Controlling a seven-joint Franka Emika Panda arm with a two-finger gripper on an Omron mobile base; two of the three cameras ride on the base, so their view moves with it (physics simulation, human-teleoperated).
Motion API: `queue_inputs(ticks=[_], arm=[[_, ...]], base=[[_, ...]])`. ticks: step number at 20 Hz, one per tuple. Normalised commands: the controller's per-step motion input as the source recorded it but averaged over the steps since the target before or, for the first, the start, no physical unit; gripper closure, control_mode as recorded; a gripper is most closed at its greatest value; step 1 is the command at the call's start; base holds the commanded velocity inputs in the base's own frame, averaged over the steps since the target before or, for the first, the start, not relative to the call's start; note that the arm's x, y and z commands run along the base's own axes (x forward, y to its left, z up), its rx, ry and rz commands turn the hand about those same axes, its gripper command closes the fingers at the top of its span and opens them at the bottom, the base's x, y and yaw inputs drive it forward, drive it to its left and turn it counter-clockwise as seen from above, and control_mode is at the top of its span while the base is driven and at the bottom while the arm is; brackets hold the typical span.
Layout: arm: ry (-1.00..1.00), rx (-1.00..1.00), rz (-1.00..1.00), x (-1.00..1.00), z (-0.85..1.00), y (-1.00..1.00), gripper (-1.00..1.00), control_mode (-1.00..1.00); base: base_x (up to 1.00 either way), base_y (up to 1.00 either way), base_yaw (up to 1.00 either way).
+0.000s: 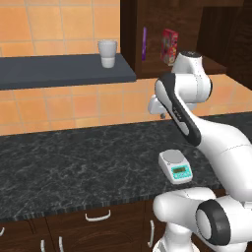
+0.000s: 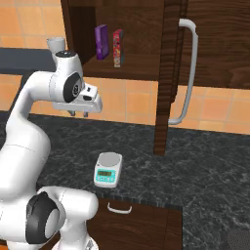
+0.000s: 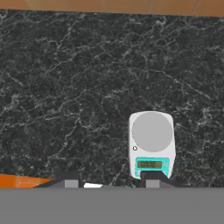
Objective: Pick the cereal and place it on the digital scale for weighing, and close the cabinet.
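The cereal, a small red box with colourful print, stands upright on the shelf inside the dark brown cabinet. The cabinet door stands open, edge-on, with its long silver bar handle facing right. The digital scale lies on the black counter near the front edge, its plate bare. My gripper hangs above the counter, pointing down, open, with nothing between its fingers. It is left of and above the scale, well below the cereal.
A thin purple item stands left of the cereal on the same shelf. A white cup sits on a grey wall shelf to the left. Drawers with curved handles run under the counter.
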Motion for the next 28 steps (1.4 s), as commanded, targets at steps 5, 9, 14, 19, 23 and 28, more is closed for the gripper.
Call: queue_inputs(ticks=[5, 9, 14, 19, 23, 28], arm=[[-0.04, 0.0, 0.0, -0.43, 0.0, 0.0, -1.0, -1.0], [-0.33, -0.03, 0.0, -0.75, 0.15, 0.0, -1.0, -1.0], [-0.26, 0.0, 0.0, -0.5, 0.46, -0.07, -1.0, -1.0], [-0.22, 0.0, 0.0, -0.33, 0.59, -0.16, -1.0, -1.0], [-0.22, 0.0, 0.0, -0.17, 0.66, -0.24, -1.0, -1.0], [-0.27, 0.0, 0.0, -0.11, 0.62, -0.36, -1.0, -1.0]], base=[[0.0, 0.0, 0.0], [0.0, 0.0, 0.0], [0.0, 0.0, 0.0], [0.0, 0.0, 0.0], [0.0, 0.0, 0.0], [0.0, 0.0, 0.0]])
